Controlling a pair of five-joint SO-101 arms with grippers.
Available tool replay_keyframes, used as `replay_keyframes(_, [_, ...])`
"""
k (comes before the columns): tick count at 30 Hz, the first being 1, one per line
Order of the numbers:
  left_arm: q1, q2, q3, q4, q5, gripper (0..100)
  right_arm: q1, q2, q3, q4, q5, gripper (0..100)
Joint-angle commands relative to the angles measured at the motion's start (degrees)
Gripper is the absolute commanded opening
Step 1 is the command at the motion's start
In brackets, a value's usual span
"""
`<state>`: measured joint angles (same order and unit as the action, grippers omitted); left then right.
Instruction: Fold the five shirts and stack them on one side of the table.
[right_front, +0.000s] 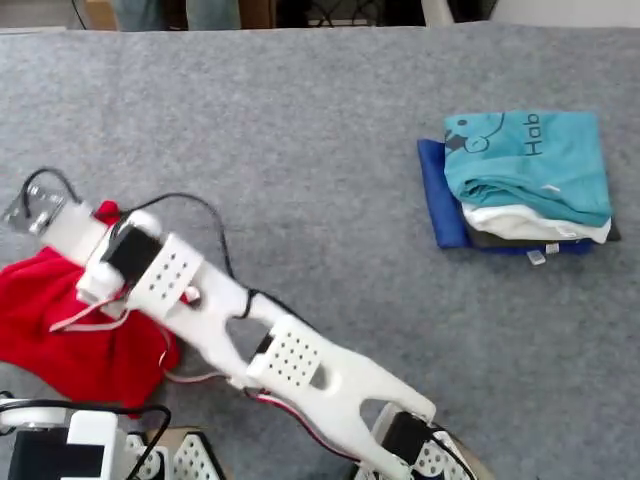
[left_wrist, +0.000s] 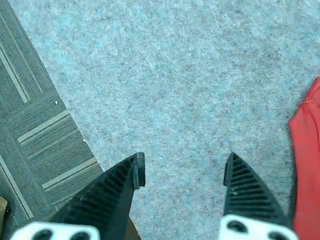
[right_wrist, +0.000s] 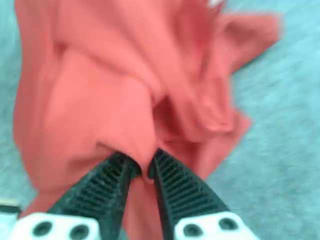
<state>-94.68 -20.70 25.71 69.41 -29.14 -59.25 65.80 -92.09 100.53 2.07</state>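
red shirt (right_front: 60, 335) is unfolded, bunched in a crumpled heap on the left side of the table (right_front: 300, 120), near the front edge. Right wrist view shows deep creases and a loose flap on it (right_wrist: 125, 85). right gripper (right_wrist: 142, 162) is pinched tight on a fold of it, cloth squeezed between the jaws. right arm (right_front: 290, 360) lies diagonally from the front edge across to the heap. left gripper (left_wrist: 185, 167) has its jaws wide apart with nothing between them, over bare cover near the table edge, red shirt (left_wrist: 306, 170) just to one side

stack (right_front: 525, 185) sits on the right side, well apart from the heap, all folded: teal shirt (right_front: 530, 150) on top, white shirt (right_front: 530, 222) under it, blue shirt (right_front: 440, 195) at the bottom

table has a grey felt-like cover; floor (left_wrist: 30, 125) is grey striped carpet tiles
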Motion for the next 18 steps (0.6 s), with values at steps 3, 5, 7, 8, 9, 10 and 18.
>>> replay_keyframes(3, [0.0, -0.4, 0.1, -0.5, -0.3, 27, 12.4, -9.8, 0.2, 0.4, -0.6, 1.3])
replay_keyframes(5, [0.0, -0.6, 0.1, -0.6, -0.2, 27, 18.3, -10.3, 0.6, 0.4, -0.6, 1.3])
replay_keyframes(7, [0.0, -0.7, 0.1, -0.8, -0.2, 27, 23.9, -9.5, 0.6, 0.4, -0.4, 1.3])
replay_keyframes(8, [0.0, -0.6, 0.1, -0.9, -0.3, 27, 26.3, -9.1, 0.6, 0.4, -0.4, 1.3])
replay_keyframes(9, [0.2, -0.4, 0.1, -0.9, -0.3, 27, 27.9, -8.8, 0.6, 0.5, -0.4, 1.3])
replay_keyframes(10, [0.1, -0.3, 0.1, -0.9, -0.3, 27, 28.9, -8.7, 0.4, 0.6, -0.4, 1.3])
replay_keyframes(18, [-0.1, -0.3, 0.1, -0.9, -0.4, 27, 38.6, -5.7, 4.5, 0.5, -0.2, 1.5])
